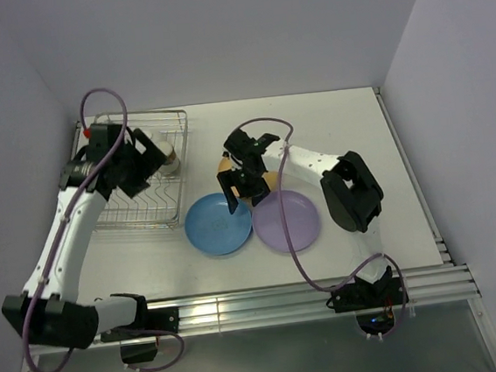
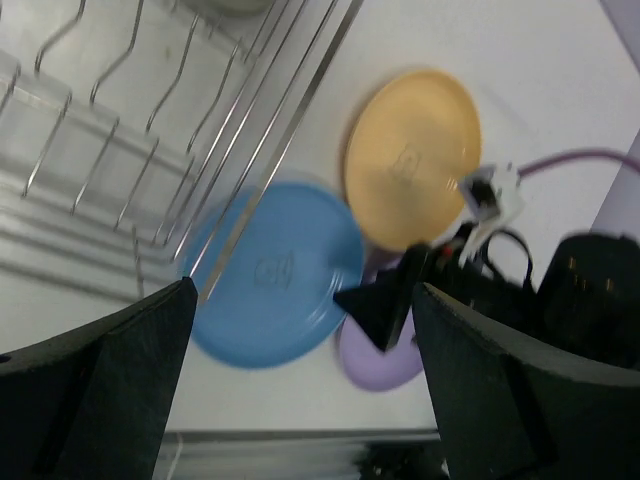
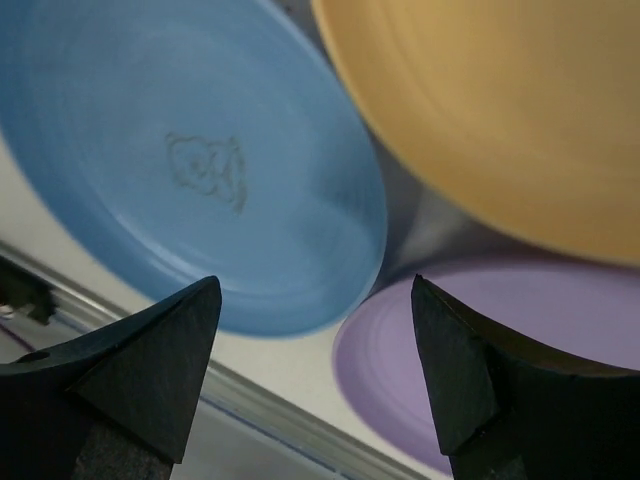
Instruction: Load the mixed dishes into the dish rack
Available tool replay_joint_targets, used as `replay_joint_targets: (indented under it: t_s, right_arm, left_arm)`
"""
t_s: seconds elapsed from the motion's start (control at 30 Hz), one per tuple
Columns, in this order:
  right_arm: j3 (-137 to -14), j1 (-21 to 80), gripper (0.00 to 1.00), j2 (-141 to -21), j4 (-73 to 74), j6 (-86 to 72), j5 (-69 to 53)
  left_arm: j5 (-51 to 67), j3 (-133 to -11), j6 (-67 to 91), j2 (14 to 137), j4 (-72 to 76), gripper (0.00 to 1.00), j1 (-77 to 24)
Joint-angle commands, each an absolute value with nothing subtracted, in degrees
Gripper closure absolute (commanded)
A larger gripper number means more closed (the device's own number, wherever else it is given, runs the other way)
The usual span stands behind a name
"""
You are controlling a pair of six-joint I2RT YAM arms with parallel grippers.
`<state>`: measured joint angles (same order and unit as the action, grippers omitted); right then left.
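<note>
The dish rack stands at the back left, its wire prongs filling the upper left of the left wrist view. A cream cup sits inside the rack. My left gripper hovers over the rack, open and empty. Three plates lie on the table right of the rack: blue, purple and yellow-orange, which is partly hidden. My right gripper hangs open above where they meet, with blue, yellow-orange and purple below it. It holds nothing.
White walls close in the table on the left, back and right. A metal rail runs along the front edge. The right arm's elbow stands right of the purple plate. The right gripper's fingers show in the left wrist view.
</note>
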<state>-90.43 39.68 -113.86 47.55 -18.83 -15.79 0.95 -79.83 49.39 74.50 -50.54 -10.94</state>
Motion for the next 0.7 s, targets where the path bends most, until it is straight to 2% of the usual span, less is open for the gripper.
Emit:
replay_joint_targets:
  t_s: [0.0,0.17,0.23,0.27,0.33,0.43,0.47,0.67]
  right_arm:
    - [-93.9,39.6,0.18,-116.5,44.3,-16.3,-13.0]
    - [-95.2,39.6,0.28,-121.6,44.0,-17.3,-12.0]
    - [-93.7,40.1,0.37,-122.1,42.6,-17.9,-12.3]
    - [-93.6,40.3,0.47,-122.3,42.5,-17.8,-12.3]
    - [-93.6,41.5,0.52,-123.0,42.7,-17.4,-11.2]
    - [-94.3,42.3,0.84,-122.9,43.8,-17.5,-9.6]
    - [-94.2,42.7,0.99,-122.2,43.9,-17.9,-7.6]
    - [-95.7,43.8,1.0,-113.4,50.5,-20.8,-0.5]
  left_arm:
    - [2.9,-73.0,54.0,66.0,-53.0,0.06,-11.3]
    - [1.2,-73.8,52.9,55.2,-63.7,0.07,-11.4]
    - [1.1,-74.4,53.1,51.4,-65.9,0.07,-11.4]
    - [1.1,-74.4,53.2,50.4,-66.9,0.07,-11.4]
    - [1.1,-73.8,53.3,47.6,-68.9,0.08,-11.4]
    - [1.4,-72.4,54.3,44.8,-70.3,0.08,-11.4]
    - [1.7,-71.9,54.4,44.5,-70.2,0.08,-11.4]
    - [9.4,-70.7,51.6,46.4,-65.7,0.06,-11.4]
